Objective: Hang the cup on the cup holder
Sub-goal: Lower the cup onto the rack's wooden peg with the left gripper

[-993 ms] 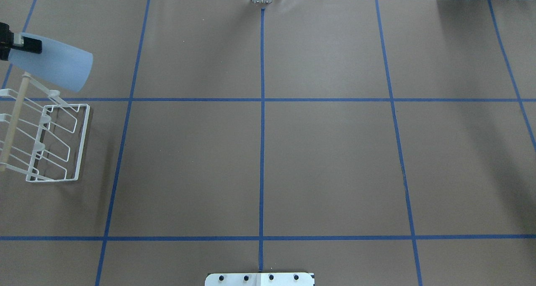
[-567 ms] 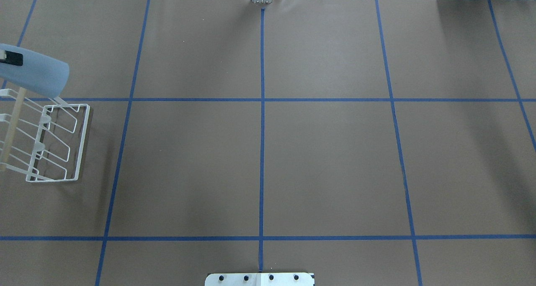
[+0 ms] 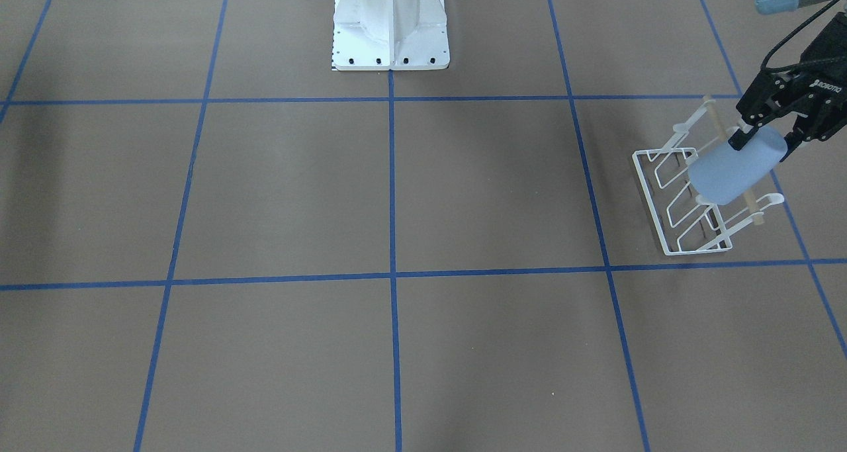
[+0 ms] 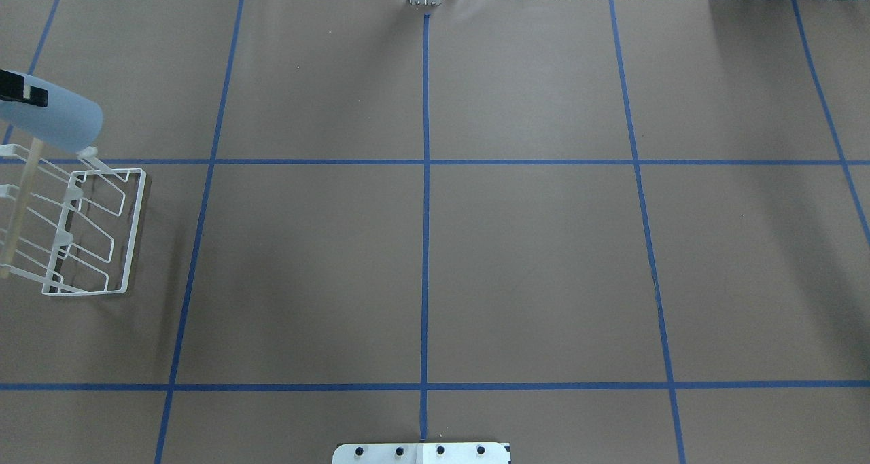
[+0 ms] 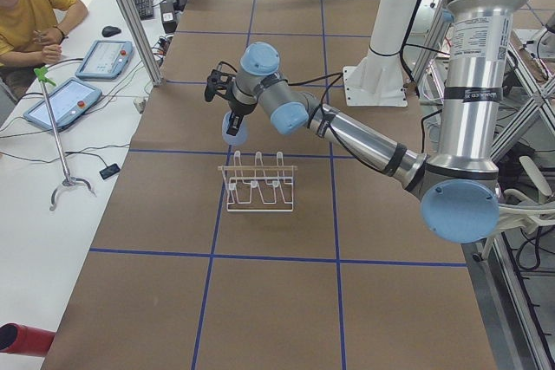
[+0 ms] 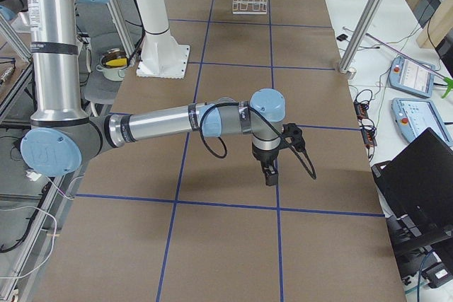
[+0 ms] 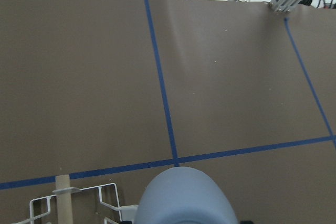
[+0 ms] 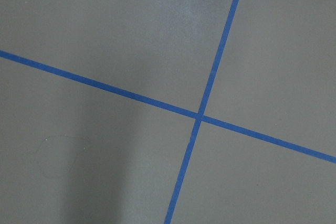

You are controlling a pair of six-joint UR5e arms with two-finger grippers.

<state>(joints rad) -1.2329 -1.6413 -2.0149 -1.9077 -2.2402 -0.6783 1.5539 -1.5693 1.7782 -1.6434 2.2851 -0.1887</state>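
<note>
Left gripper (image 3: 761,141) is clamped on the cup (image 3: 731,171), which sits tilted over the cup holder (image 3: 698,249). Recommend centring the mouth over one prong (image 3: 773,200) before lowering slowly.

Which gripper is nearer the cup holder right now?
Left. The left gripper holds the cup right over the cup holder; the right gripper hangs above the table far off toward the opposite end.

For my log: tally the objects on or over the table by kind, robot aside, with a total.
cup: 1
rack: 1
Total: 2
</note>
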